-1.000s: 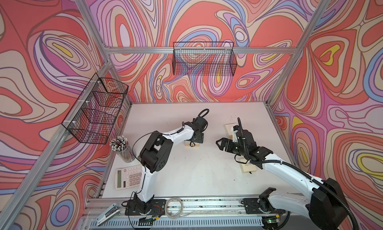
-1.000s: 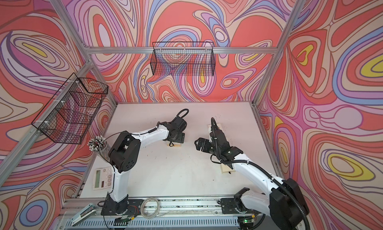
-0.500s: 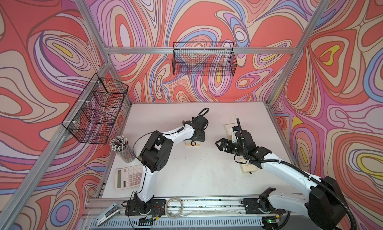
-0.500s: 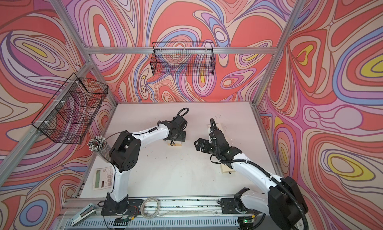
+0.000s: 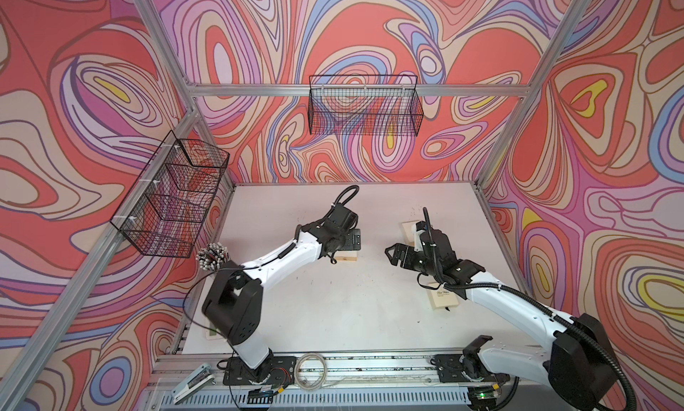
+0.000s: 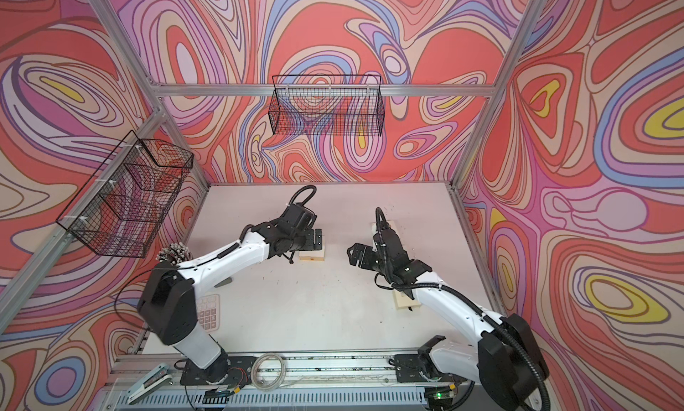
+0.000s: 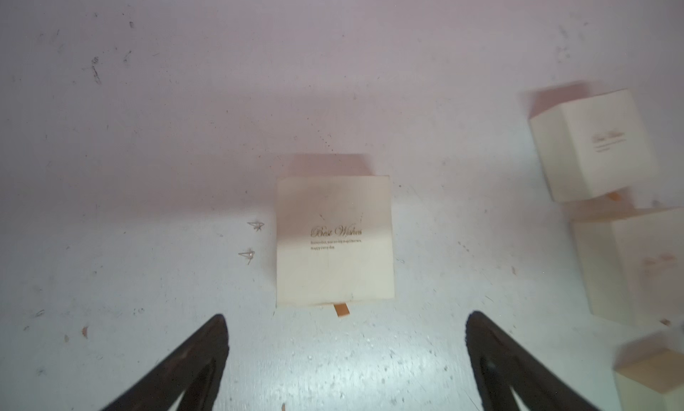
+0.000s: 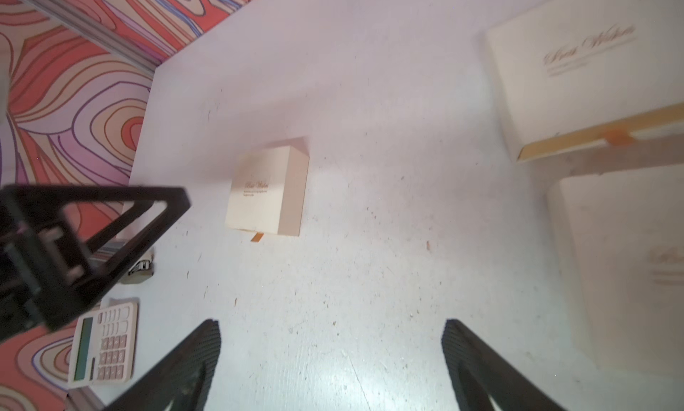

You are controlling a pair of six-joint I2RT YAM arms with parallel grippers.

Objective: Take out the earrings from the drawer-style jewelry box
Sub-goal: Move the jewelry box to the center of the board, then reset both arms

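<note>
Change since earlier: the left arm's elbow is seen swung outward and larger in a top view, so that the calculator (image 5: pixel 211 332) is now mostly covered; both end effectors have barely shifted over the bench (image 5: pixel 333 316).
Left end effector (image 7: pixel 345 329): spread wide, with nothing held; it is poised above the bench just short of the box's tab end.
Right end effector (image 8: pixel 330 324): spread wide, with nothing held; it is hung over bare bench, apart from the small box.
Box (image 7: pixel 333 242): a small cream card box with gold lettering, laid flat; the drawer appears pushed in, with only an orange pull tab (image 7: pixel 341 310) left showing.
Earrings (image 7: pixel 255 226): two tiny pale studs with thin pins, seen lying on the bench just beside the box and outside it, near each other but not touching.
Other boxes: more cream boxes (image 7: pixel 588 142) are found off to one side, well apart from the studs.
Task progress: judged nearly or fully done, since the studs are already out.
Handling of earrings: expected to be almost weightless, hard and smooth, and easily flicked or rolled away; the pins are likely to bend if squeezed sideways.
Where to take hold: best pinched across the bead or the base of the pin, with the fingertips lowered to the bench on either side.
Handling of box: light card, likely to slide if the tab is pulled without the sleeve being braced.
Risk: a stud could be nudged under the box or lost against the pale surface.
</note>
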